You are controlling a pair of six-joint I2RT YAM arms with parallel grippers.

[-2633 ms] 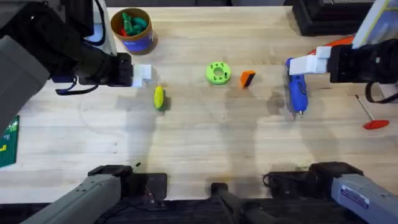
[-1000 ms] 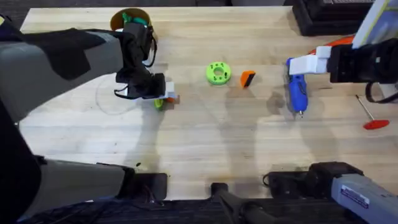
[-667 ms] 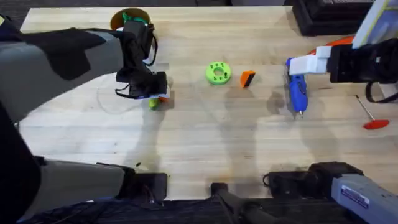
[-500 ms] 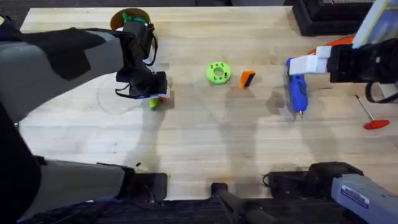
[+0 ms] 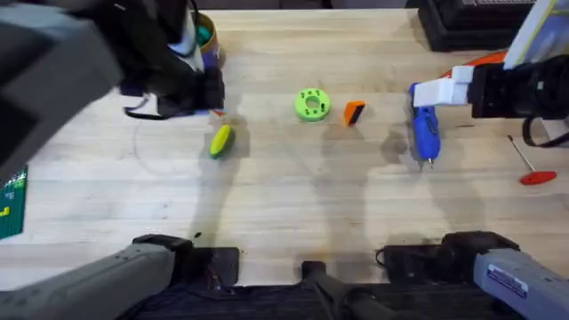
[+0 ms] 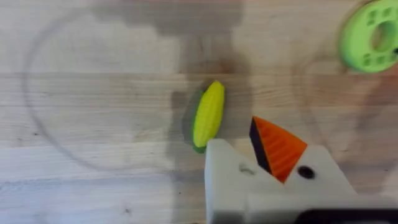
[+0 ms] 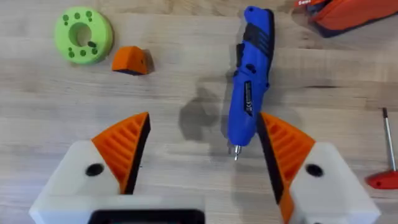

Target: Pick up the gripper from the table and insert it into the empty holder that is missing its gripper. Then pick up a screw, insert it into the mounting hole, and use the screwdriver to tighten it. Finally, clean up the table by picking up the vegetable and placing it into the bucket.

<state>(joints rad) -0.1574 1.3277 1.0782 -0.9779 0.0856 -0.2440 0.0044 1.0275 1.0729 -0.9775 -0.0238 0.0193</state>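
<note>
The yellow-green vegetable (image 5: 220,140) (image 6: 208,115) lies tilted on the table (image 5: 293,196). My left gripper (image 5: 209,100) (image 6: 252,155) hovers just behind it, shut and empty. One of its fingers carries an orange pad; the other is the bare white holder (image 6: 227,171). The small orange gripper (image 5: 354,112) (image 7: 130,60) lies right of the green disc. The blue screwdriver (image 5: 425,132) (image 7: 249,81) lies tip toward the front. My right gripper (image 5: 437,92) (image 7: 205,155) hangs open above it. The bucket (image 5: 206,43) stands at the back left, partly behind the left arm.
A green disc with holes (image 5: 311,104) (image 7: 83,34) (image 6: 370,35) sits mid-table. A thin rod with a red handle (image 5: 531,165) lies at the right edge. An orange-and-black hand tool (image 7: 354,14) is at the back right. The table's front half is bare wood.
My left gripper was down on the vegetable and has since lifted back to the left, empty. The vegetable stayed on the table, now tilted and slightly shifted. The right arm has not moved.
</note>
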